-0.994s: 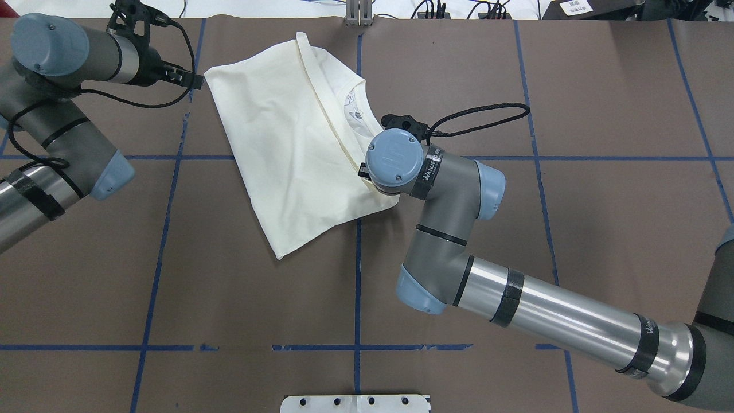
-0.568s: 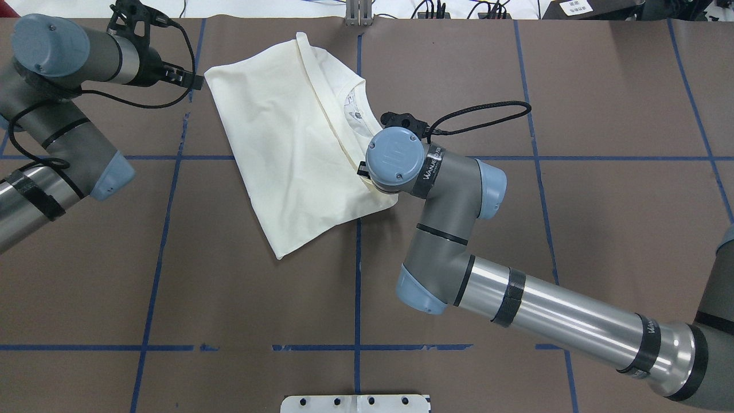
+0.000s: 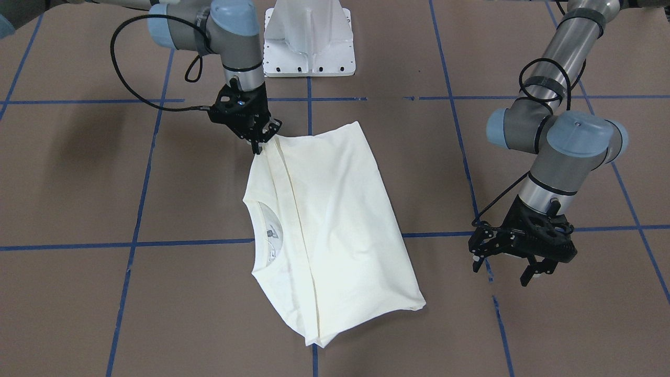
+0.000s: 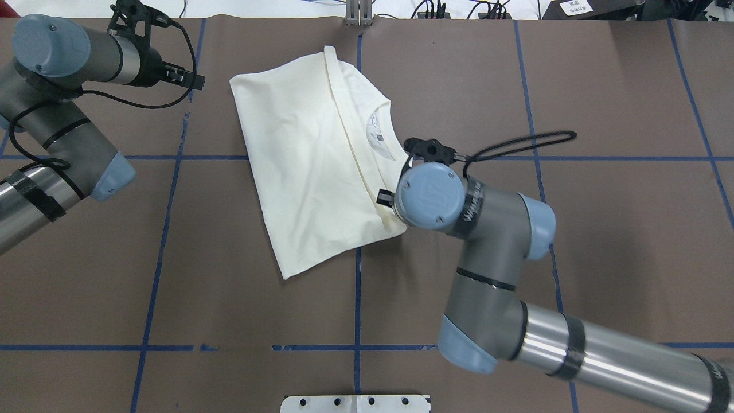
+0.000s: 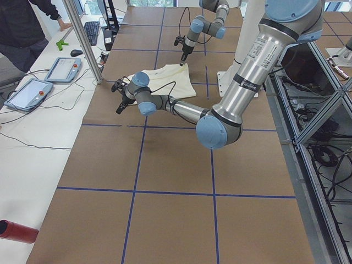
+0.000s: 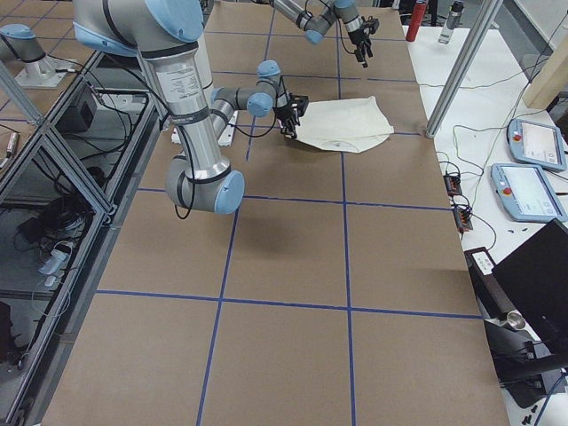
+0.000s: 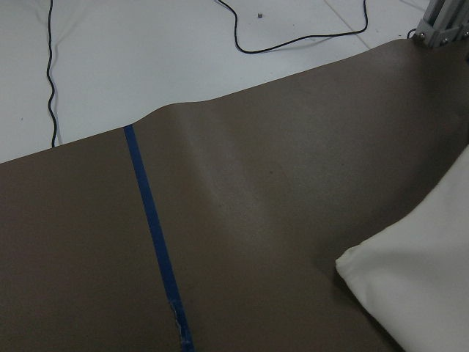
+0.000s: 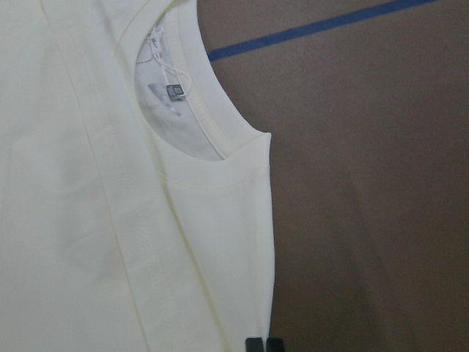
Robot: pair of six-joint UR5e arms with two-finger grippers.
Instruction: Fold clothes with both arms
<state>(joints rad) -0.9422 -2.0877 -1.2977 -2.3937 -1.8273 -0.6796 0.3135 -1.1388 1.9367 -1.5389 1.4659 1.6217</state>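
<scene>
Now right gripper [image 3: 257, 145] clamps a corner of the shirt [image 3: 340, 209] toward the table's [image 3: 157, 314] far edge; left gripper [image 3: 502, 271] hangs beside it, fingers apart.

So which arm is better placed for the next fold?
Probably right. The right fingers are shut on the shirt at its corner; the left fingers hang open, apart from the cloth.

Right arm [image 4: 487, 229] overhangs shirt [image 4: 304, 172] corner; elsewhere seemingly open.
</scene>
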